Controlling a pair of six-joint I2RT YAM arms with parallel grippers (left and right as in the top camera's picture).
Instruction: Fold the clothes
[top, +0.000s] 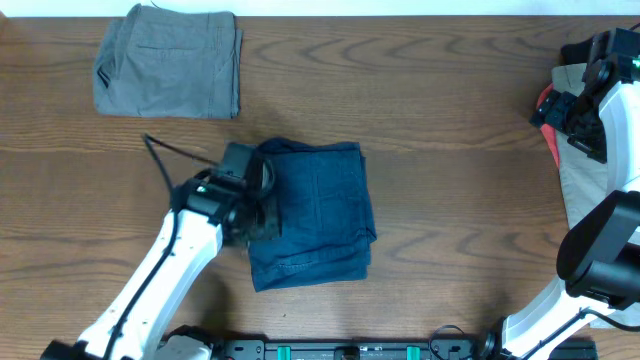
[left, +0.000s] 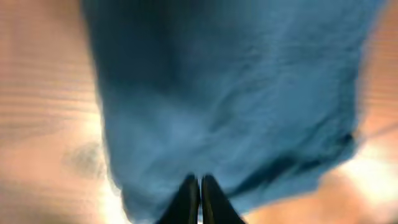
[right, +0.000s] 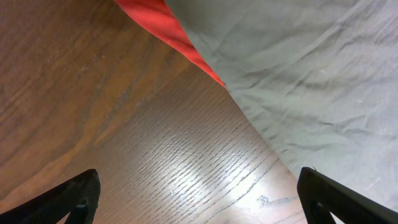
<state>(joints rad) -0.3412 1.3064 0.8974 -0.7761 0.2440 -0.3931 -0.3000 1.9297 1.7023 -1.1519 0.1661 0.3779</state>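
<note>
The navy-blue shorts lie folded into a rough rectangle at the middle of the wooden table. My left gripper is at their left edge, well above the fabric. In the left wrist view its fingers are pressed together, with the blue fabric filling the frame beyond the tips. I cannot tell whether any cloth is pinched between them. My right gripper is at the far right, away from the shorts. Its fingers are spread wide over the edge of the beige trousers and hold nothing.
Grey-olive folded shorts lie at the back left. Beige trousers lie at the right edge under the right arm, and also show in the right wrist view. A red item lies beside them.
</note>
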